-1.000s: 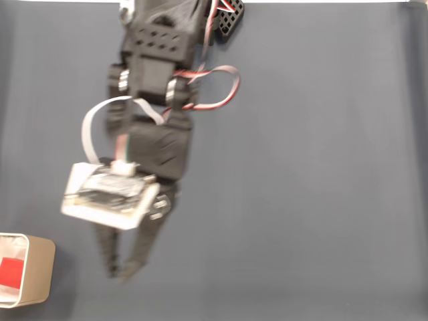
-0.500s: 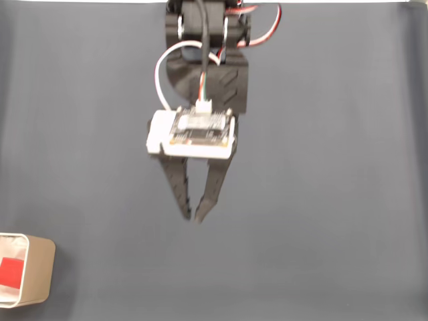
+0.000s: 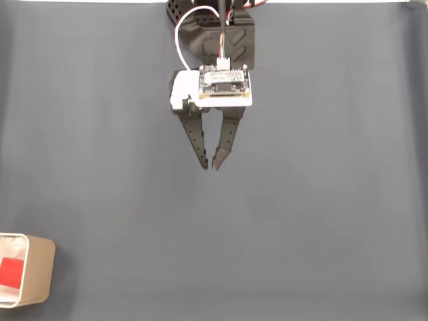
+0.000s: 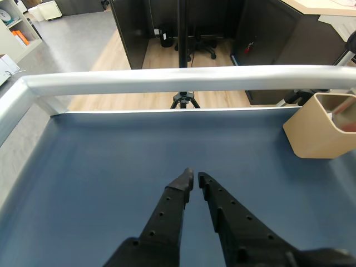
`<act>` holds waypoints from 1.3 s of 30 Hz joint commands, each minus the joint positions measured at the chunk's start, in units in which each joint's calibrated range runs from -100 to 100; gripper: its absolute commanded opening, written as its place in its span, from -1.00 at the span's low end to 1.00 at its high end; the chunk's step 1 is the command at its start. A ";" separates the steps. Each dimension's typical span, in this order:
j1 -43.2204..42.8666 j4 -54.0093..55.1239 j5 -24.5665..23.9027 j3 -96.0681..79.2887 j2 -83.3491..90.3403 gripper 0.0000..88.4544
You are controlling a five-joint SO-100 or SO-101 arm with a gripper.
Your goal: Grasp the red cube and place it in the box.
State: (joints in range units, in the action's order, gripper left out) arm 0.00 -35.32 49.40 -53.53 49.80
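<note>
Gray table (image 3: 321, 221) | cube (image 3: 10, 271) sits inside box (image 3: 40, 271), bottom-left in fixed view | end effector (image 3: 211, 164) empty, nearly closed, well apart | best: stay clear of box

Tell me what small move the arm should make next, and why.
Probably none beyond settling toward its base. In the fixed view the red cube already lies inside the box, and the gripper hangs far away, holding nothing, fingertips nearly together. The task looks done.
</note>
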 commanded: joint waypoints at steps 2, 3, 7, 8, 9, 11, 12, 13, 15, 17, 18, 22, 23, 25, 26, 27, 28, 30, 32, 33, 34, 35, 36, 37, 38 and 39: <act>-0.57 1.88 0.49 -6.78 7.04 -1.00; -0.57 2.04 0.49 -8.70 8.43 -1.00; -0.85 2.13 0.54 -16.27 14.06 -1.00; -0.92 2.13 0.49 -18.10 15.62 -1.00; -0.99 2.04 0.44 -19.83 17.09 -1.00; -1.07 1.72 0.39 -23.30 19.95 -1.00; -1.07 1.72 0.34 -24.94 21.43 -1.00; -1.07 1.72 0.29 -26.86 22.99 -1.00; -1.07 1.63 0.24 -30.60 26.54 -1.00; -1.07 1.63 0.20 -34.52 30.44 -1.00; -1.07 1.55 0.20 -36.44 32.43 -1.00; -0.50 -0.17 -0.05 -42.09 39.19 -1.00; -0.28 -0.99 -0.10 -42.73 40.40 -1.00; -0.07 -2.46 -0.20 -43.83 42.31 -1.00; 0.07 -3.20 -0.20 -44.38 43.26 -1.00; 0.14 -4.02 -0.24 -44.74 44.22 -1.00; 0.14 -4.68 -0.24 -45.11 45.00 -1.00; 0.28 -5.99 -0.24 -45.93 46.21 -1.00; 0.28 -8.45 -0.29 -46.20 47.51 -1.00; 0.14 -9.92 -0.34 -46.20 48.20 -1.00; 0.00 -11.48 -0.34 -46.20 49.07 -1.00; -0.14 -13.28 -0.34 -46.20 50.02 -1.00; -0.28 -14.35 -0.24 -46.20 50.02 -1.00; -0.28 -15.33 -0.20 -46.20 50.02 -1.00; -0.21 -16.24 -0.34 -46.20 50.02 -1.00; 0.00 -17.38 -0.39 -46.20 50.02 -1.00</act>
State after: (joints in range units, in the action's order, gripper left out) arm -0.22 -50.12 49.35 -99.01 98.87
